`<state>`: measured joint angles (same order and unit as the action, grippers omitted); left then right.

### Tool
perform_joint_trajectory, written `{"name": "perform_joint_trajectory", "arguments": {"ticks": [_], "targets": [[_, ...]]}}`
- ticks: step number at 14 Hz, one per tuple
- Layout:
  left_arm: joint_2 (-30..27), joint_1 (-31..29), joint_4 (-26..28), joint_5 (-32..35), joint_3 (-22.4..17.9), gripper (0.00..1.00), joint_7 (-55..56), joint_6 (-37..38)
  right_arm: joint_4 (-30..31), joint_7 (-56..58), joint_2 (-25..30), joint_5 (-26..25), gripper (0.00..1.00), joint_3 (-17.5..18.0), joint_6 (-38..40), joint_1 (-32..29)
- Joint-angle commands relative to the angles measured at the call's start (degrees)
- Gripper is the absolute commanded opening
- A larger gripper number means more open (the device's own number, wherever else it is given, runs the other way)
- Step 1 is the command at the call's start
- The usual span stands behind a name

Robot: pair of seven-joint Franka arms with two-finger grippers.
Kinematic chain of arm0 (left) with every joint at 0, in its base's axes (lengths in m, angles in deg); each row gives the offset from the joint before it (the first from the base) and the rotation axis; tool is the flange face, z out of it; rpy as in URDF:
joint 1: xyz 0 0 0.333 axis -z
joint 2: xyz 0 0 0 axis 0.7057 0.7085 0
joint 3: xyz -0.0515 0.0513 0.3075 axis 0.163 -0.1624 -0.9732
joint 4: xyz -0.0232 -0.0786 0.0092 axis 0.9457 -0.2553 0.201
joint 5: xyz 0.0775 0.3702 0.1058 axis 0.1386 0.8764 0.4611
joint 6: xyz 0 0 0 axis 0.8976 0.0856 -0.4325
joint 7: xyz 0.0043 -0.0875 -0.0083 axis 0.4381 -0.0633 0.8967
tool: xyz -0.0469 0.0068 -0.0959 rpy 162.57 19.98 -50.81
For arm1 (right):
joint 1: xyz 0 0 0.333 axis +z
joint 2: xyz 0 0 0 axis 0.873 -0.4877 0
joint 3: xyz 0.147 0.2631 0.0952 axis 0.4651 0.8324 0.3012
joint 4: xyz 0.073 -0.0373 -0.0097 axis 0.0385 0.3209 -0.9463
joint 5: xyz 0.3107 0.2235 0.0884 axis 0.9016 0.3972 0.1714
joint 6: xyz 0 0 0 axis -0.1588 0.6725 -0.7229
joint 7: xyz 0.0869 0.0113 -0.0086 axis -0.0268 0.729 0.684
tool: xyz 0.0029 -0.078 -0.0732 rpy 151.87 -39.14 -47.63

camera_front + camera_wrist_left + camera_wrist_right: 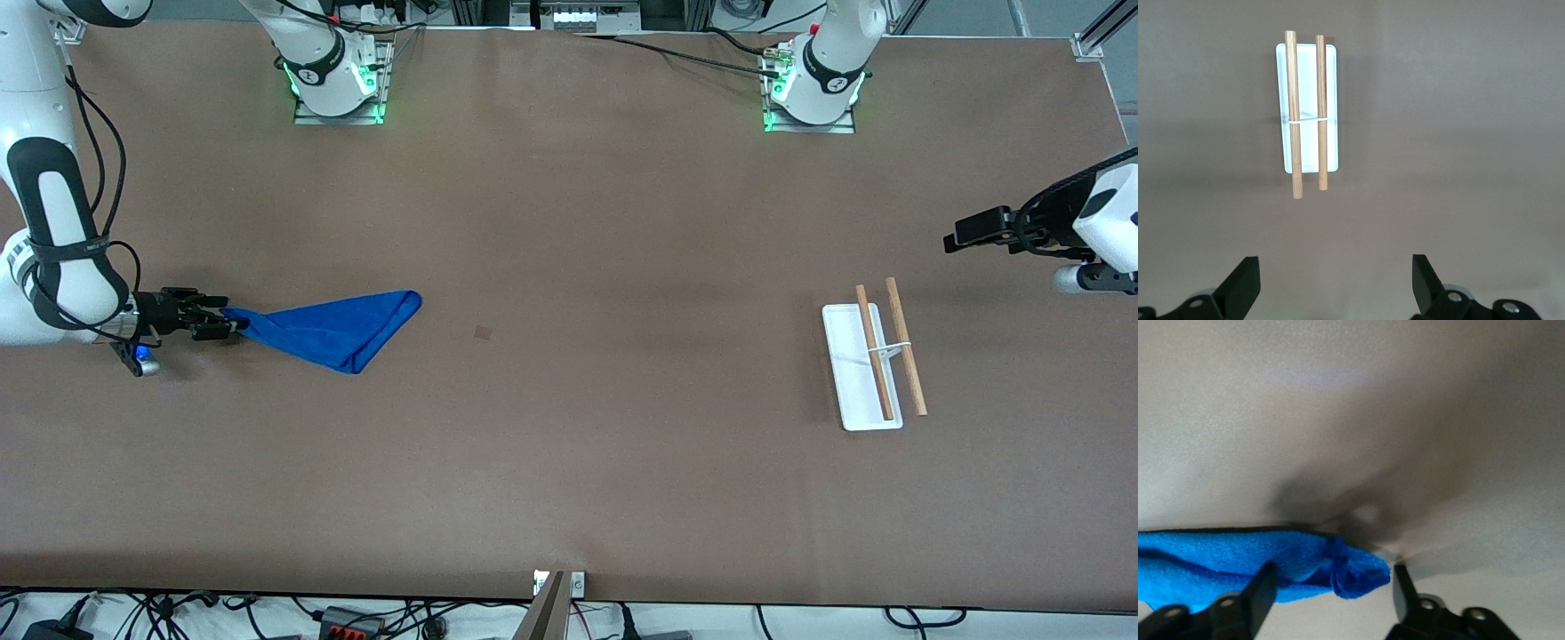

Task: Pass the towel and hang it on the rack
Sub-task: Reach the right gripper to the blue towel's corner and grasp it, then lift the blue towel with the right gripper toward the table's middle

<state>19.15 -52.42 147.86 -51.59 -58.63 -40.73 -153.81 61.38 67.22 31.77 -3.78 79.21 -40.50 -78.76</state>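
Observation:
The blue towel lies folded into a triangle on the table toward the right arm's end. My right gripper is low at the towel's pointed corner. In the right wrist view the towel corner sits between the spread fingers of my right gripper, which is open and not clamped on it. The rack, a white base with two wooden rods, stands toward the left arm's end. My left gripper is open and empty, up over the table beside the rack; the left wrist view shows the rack ahead of that gripper.
A small dark square mark is on the brown table between towel and rack. The two arm bases stand along the table edge farthest from the front camera. Cables hang below the nearest edge.

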Motion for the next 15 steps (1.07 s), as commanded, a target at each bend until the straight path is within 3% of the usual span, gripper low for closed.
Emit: {"name": "perform_joint_trajectory", "arguments": {"ticks": [1, 5, 7, 11, 15], "targets": [[0.57, -1.25, -1.01, -1.49, 0.11, 1.0, -2.83, 1.03, -0.62, -0.66, -0.53, 1.13, 0.59, 0.83, -0.37, -0.51], [0.57, -1.16, -1.01, -1.49, 0.2, 1.0, -2.83, 1.03, -0.8, 0.74, -0.53, 0.95, 0.16, 1.0, 0.06, -0.42], [0.57, -1.07, -1.1, -1.49, 0.28, 1.0, -2.66, 1.03, -0.89, 1.01, -0.44, 0.78, 0.05, 1.09, 0.5, -0.42], [0.57, -1.07, -1.19, -1.4, 0.63, 1.0, -2.31, 0.94, -2.2, 1.54, 1.75, 0.78, 0.0, 2.49, 2.77, 0.11], [0.57, -1.16, -1.19, -1.4, 0.64, 1.0, -2.65, 0.94, -15.53, 1.01, 2.29, 0.34, 0.0, 3.99, 17.62, 3.25]]}}
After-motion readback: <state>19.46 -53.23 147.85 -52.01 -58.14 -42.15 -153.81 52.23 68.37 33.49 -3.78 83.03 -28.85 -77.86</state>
